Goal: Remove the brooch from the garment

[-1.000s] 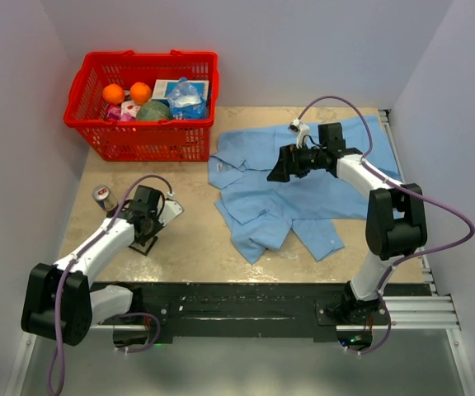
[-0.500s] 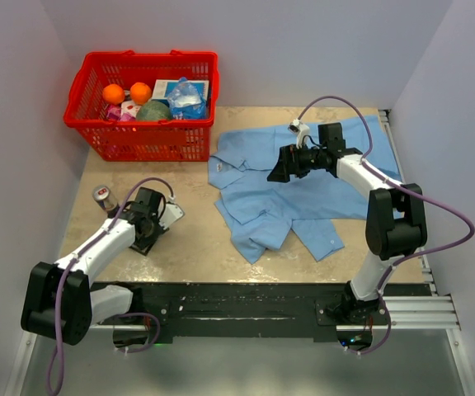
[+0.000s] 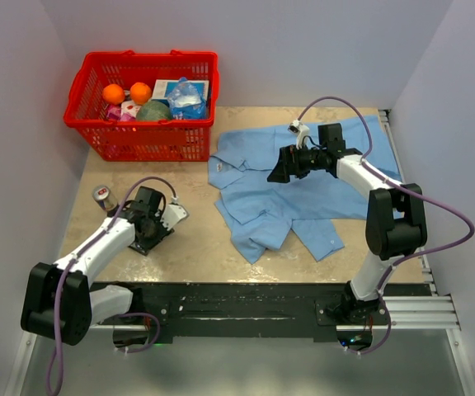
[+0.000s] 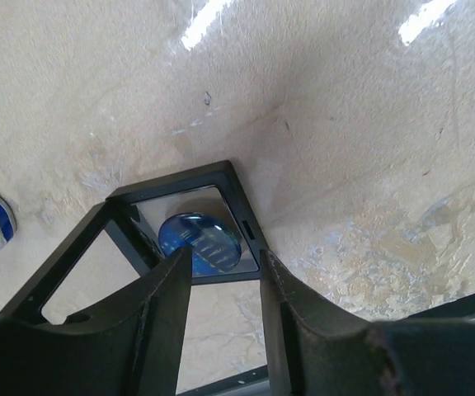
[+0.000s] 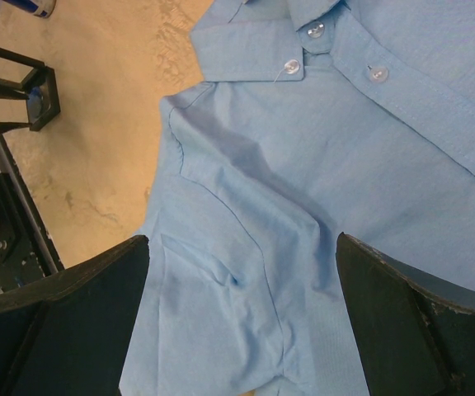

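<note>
Brooch: a small dark round disc (image 4: 198, 242) with a bluish gloss lay flat inside the black square frame (image 4: 171, 180), near the left edge of the table (image 3: 196, 247) and well apart from the cloth.
Garment: the light blue shirt (image 3: 303, 198) was spread rumpled over the right half of the table, collar towards the left. No disc showed on it in the right wrist view, only small white buttons (image 5: 377, 73).
Left gripper: the left gripper (image 4: 225, 257) hung just over the frame with its fingers partly apart. The disc lay beyond their tips and nothing was between them.
Right gripper: the right gripper (image 5: 239, 247) hovered above the shirt's shoulder and chest, spread wide and empty.
Task state: judged from how things lay, the brooch was already off the garment and parked in the frame.
Handling, brooch: it looked light, stiff and smooth, so probably slippery. The rim was the place to pinch it, across the disc, though the frame's bars crowd the fingers.
Handling, garment: thin and soft – likely to bunch and drag if pinched, so best held flat near the collar.
Nearby: a red basket (image 3: 151, 54) of groceries stood at the far-left corner, and a small can (image 3: 101, 195) stood by the left edge.
</note>
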